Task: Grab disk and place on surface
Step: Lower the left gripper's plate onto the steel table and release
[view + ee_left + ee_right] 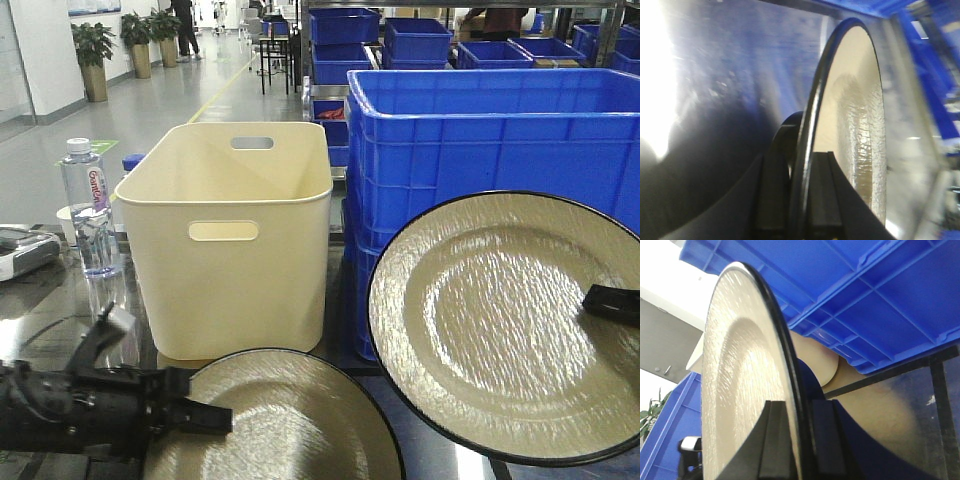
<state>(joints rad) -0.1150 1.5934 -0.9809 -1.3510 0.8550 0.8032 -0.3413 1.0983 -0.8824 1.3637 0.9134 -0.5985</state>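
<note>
Both hands are clamped on disk rims. The left hand [212, 417] grips the low disk [290, 425] at 10 o'clock in the front view, close over the surface [45, 310]; we cannot tell if it touches. The right hand [598, 302] holds the raised disk [490, 320] at 3 o'clock, tilted, before the blue crates [480, 130].

Our judgement: placing is in hand. Level each disk, lower slowly, and release only once it sits flat, clear of the cream bin [235, 240].
</note>
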